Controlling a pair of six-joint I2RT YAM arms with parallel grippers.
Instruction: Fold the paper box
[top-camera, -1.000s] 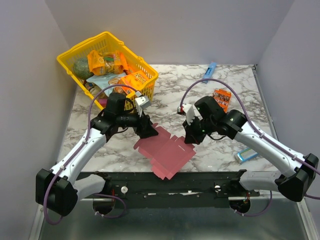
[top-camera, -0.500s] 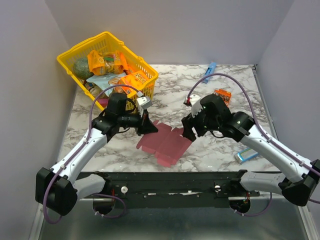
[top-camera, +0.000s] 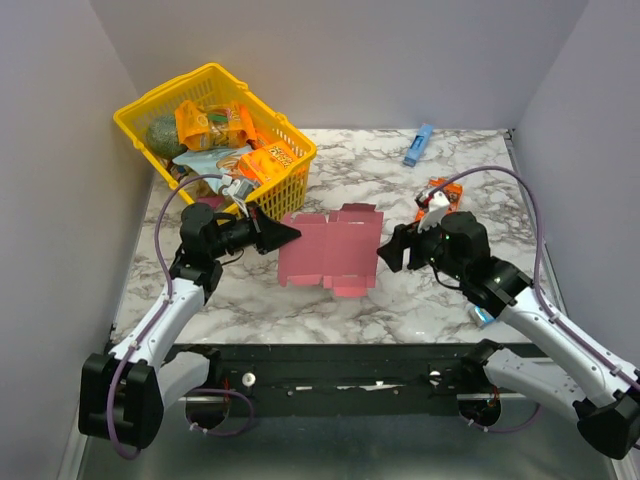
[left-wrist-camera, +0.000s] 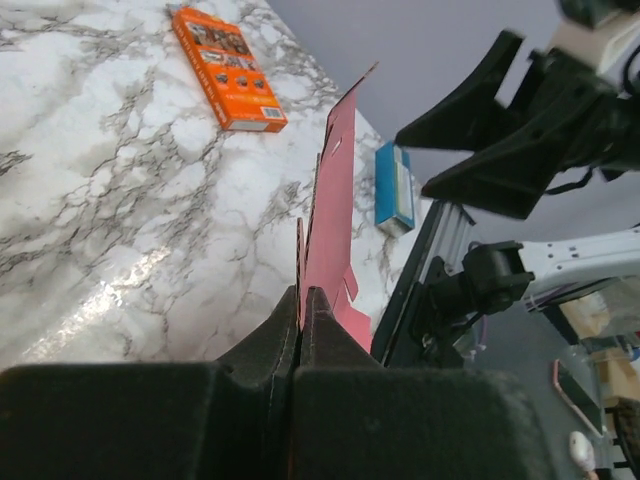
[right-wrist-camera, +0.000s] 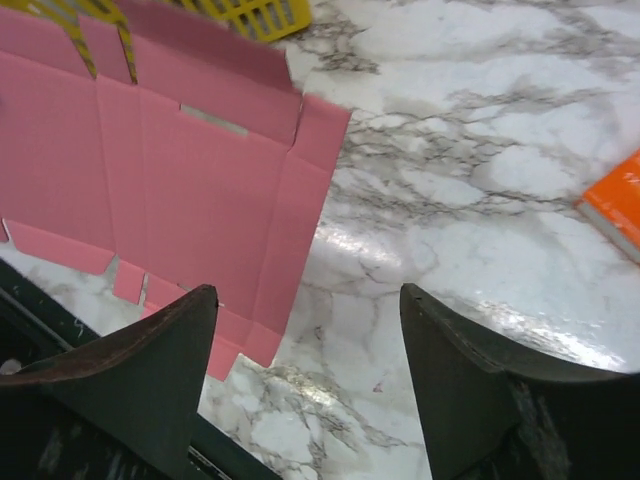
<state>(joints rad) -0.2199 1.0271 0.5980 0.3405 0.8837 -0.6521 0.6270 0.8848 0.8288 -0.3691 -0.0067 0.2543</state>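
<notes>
The paper box (top-camera: 328, 250) is a flat pink cut-out sheet with flaps, lifted off the marble table near its middle. My left gripper (top-camera: 291, 235) is shut on the sheet's left edge. In the left wrist view the sheet (left-wrist-camera: 335, 195) rises edge-on from the closed jaws of that gripper (left-wrist-camera: 303, 300). My right gripper (top-camera: 392, 250) stands open just to the right of the sheet, not touching it. In the right wrist view the sheet (right-wrist-camera: 180, 180) hangs ahead and to the left of the spread fingers (right-wrist-camera: 160, 350), with its right edge and some marble showing between them.
A yellow basket (top-camera: 292, 178) full of snack packs stands at the back left, close behind the left gripper. An orange snack box (top-camera: 438, 192) lies behind the right gripper. A slim blue box (top-camera: 417, 145) lies at the far edge. A small blue item (top-camera: 484, 314) peeks from under the right arm.
The left gripper shut on the sheet's left edge and lifted it away from the front edge. The right gripper opened, let go of the sheet and drew back to the right.
</notes>
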